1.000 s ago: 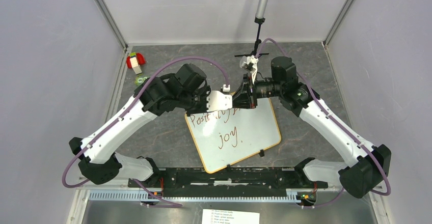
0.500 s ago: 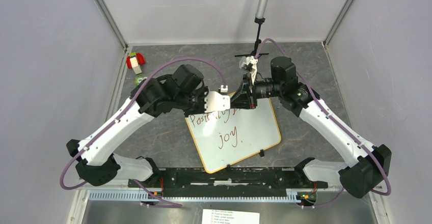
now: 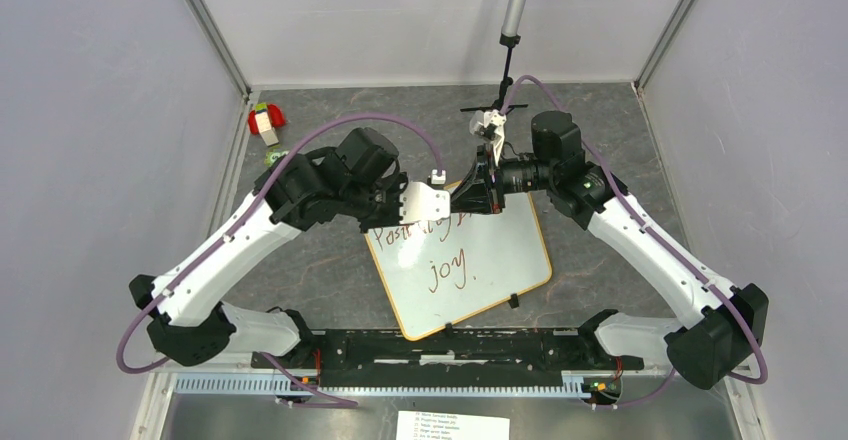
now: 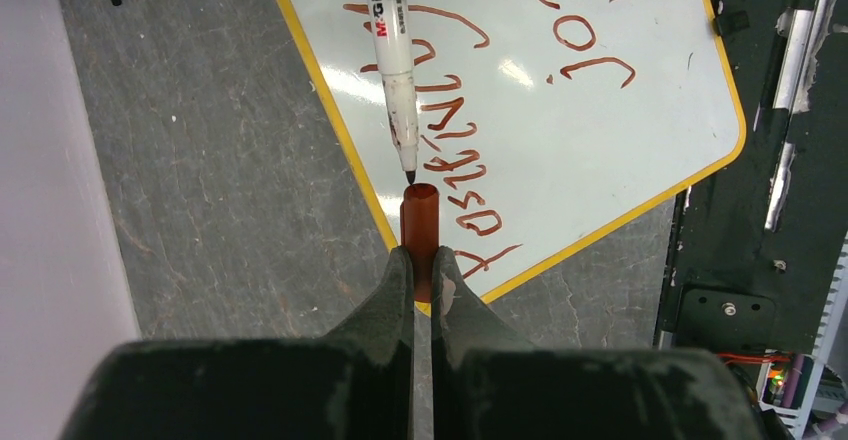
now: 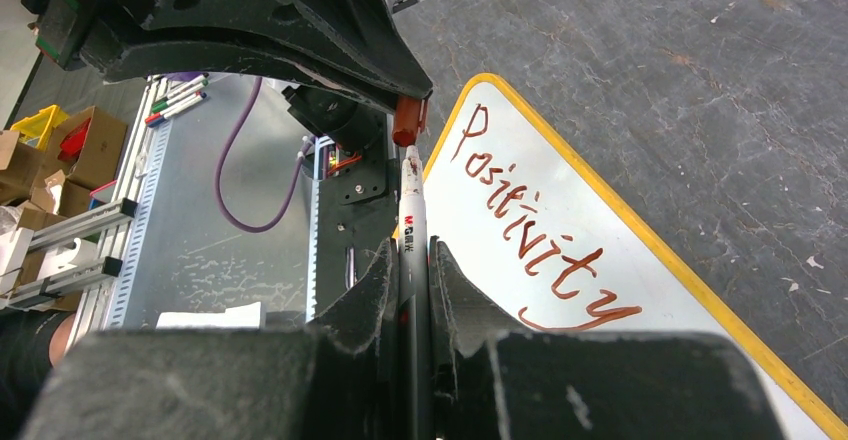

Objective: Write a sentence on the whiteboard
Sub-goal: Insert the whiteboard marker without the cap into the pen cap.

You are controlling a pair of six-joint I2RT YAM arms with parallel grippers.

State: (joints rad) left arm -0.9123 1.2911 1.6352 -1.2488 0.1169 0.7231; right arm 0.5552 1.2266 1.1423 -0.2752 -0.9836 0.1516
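Observation:
The whiteboard lies flat in the middle of the table, yellow-rimmed. The sentence is in brownish-red marker: "Positivity" on the upper line, "joy." below. Over the board's far left corner my left gripper is shut on a red-brown marker cap, open end facing away. My right gripper is shut on a white-and-black marker. Its bare tip points at the cap's mouth with a small gap between them. In the top view both grippers meet nose to nose above the first line.
A black clip sits on the board's near edge. A red and white object lies at the back left. A thin black stand hangs at the back. A black rail and a printed sheet are at the near edge.
My left gripper has drawn back only very slightly to the left with the cap, away from the right gripper and the marker. The right arm has stayed where it was.

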